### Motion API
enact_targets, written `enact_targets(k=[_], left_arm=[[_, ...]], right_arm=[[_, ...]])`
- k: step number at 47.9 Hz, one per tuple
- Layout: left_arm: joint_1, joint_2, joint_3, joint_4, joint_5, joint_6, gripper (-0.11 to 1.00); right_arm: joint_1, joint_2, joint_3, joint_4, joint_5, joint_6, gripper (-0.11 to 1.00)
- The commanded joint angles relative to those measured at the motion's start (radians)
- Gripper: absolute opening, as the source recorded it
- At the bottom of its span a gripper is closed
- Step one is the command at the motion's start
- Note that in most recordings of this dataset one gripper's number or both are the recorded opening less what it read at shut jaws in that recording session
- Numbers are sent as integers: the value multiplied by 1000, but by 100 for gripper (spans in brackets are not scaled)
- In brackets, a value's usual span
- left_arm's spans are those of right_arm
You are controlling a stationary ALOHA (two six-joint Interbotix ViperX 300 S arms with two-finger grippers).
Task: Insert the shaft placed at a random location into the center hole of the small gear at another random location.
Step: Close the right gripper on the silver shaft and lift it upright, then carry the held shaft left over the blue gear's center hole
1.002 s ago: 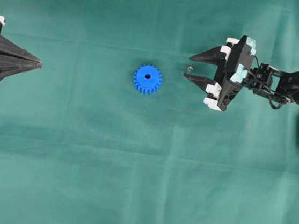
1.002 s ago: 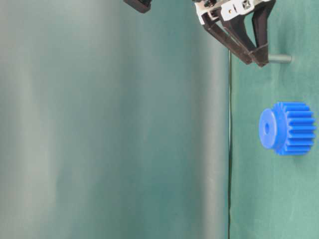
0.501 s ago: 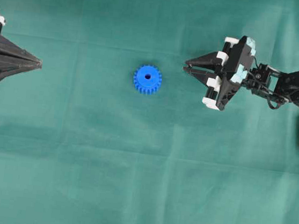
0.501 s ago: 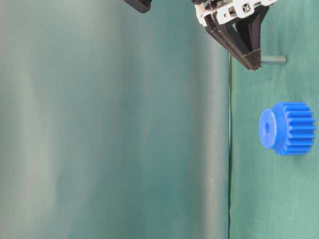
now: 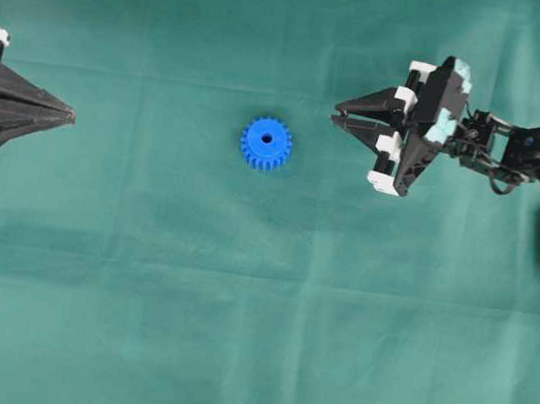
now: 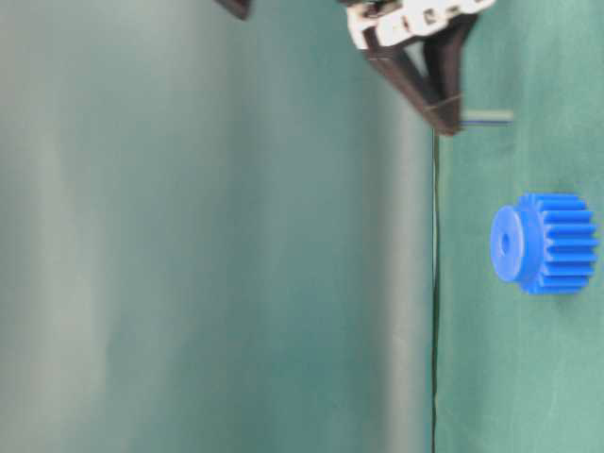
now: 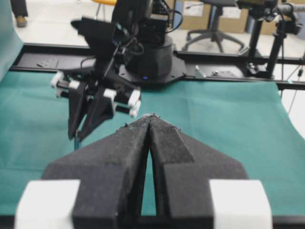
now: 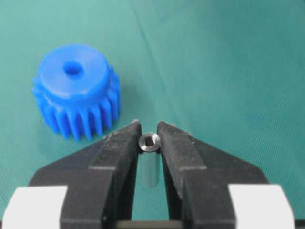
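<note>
Surface: flat green cloth [image 5: 235, 335] across the whole table, faint fold lines; office chairs and stands beyond the far edge in the left wrist view.
Right arm pose: reaching in from the right edge of the overhead view, wrist level, black fingers pointing left toward the middle.
Right gripper [image 5: 336, 118]: fingers drawn close, clamped on the shaft; in the right wrist view both pads [image 8: 123, 143] pressing its sides.
Shaft [image 8: 149, 142]: tiny silver-grey metal pin, upright between the fingertips, shiny ring-shaped end facing the camera; lower end clear of the cloth in the table-level view [image 6: 487, 117].
Left arm pose: at the left edge of the overhead view, pointing right, well apart from everything.
Left gripper [image 5: 71, 115]: black foam-faced fingers together, tips meeting, nothing between them.
Small gear [image 5: 266, 143]: bright blue plastic toothed wheel with raised round hub, flat on the cloth near centre, near the right fingertips but not touching.
Center hole [image 5: 266, 138]: small, round, facing up, open.
Count: two arms, two grippers, one gear, one shaft.
</note>
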Motion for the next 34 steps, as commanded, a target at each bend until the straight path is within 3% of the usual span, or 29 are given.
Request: enact_targets(k=[1,12,27,34], left_arm=[[2,3,-11,0,-5,-2,-1],[0,3,-9,-2,-5,-2,-1],[2,3,-9,-2,-5,-2,-1],[0,5,-9,-2,-5,-2,-1]], right_arm=[[3,-83,-21,-9,51,-2,16],[3,-183,-41,-15,176,-9,16],[15,-178,-52,-15,181,-8,16],[46,-135,-110,-15,186,-8,16]])
